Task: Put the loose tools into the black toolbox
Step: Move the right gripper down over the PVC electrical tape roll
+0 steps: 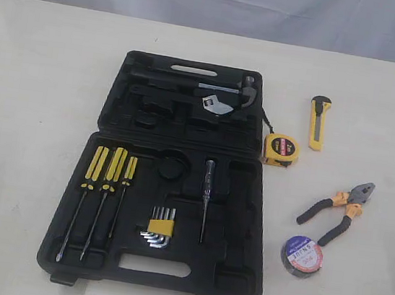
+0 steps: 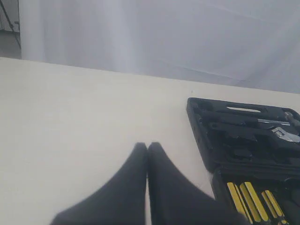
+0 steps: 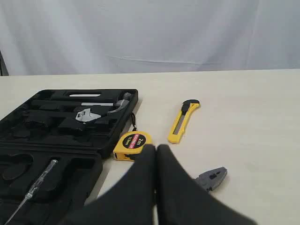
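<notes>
- Exterior: the open black plastic toolbox (image 1: 237, 233) sits mid pale worktop (image 1: 36, 97). All four loose bits lie off its right side, so I'd guess they're the right arm's job.
- The yellow tape measure (image 1: 282, 149) touches the toolbox's right edge by the hinge. The yellow-black utility knife (image 1: 319, 122) is further out beside the lid. The pliers with black-orange handles (image 1: 339, 207) and the black tape roll with white-red-blue label (image 1: 301, 256) sit beside the tray half. No gripper in shot.
- Left wrist: the left gripper (image 2: 147, 146) is pinched shut on nothing, over bare worktop off the toolbox's left side. No loose tools visible there.
- Right wrist: the right gripper (image 3: 156, 147) is closed and empty too. The tape measure is just past its tips, against the toolbox, so probably the easiest first pick.
</notes>
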Controlling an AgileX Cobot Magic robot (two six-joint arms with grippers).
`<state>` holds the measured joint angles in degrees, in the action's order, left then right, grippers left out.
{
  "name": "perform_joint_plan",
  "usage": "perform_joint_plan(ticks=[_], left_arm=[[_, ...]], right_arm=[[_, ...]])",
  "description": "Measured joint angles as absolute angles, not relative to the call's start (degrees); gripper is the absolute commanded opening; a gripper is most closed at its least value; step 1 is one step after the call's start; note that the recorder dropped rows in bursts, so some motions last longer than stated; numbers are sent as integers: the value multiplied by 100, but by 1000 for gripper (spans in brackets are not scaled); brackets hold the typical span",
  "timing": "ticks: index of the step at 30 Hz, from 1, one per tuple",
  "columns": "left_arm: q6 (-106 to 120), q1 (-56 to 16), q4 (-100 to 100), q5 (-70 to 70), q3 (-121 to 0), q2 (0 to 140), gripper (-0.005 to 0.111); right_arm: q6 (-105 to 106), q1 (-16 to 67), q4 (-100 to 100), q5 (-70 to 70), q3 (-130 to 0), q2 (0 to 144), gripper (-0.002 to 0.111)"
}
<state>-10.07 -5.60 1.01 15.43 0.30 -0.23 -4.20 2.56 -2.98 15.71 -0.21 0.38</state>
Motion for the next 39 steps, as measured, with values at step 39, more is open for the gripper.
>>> perform_joint_plan(ticks=[39], left_arm=[[-1007, -560, 101, 1543, 30, -23, 0]], right_arm=[[-243, 583, -521, 6437, -4997, 3173, 0]])
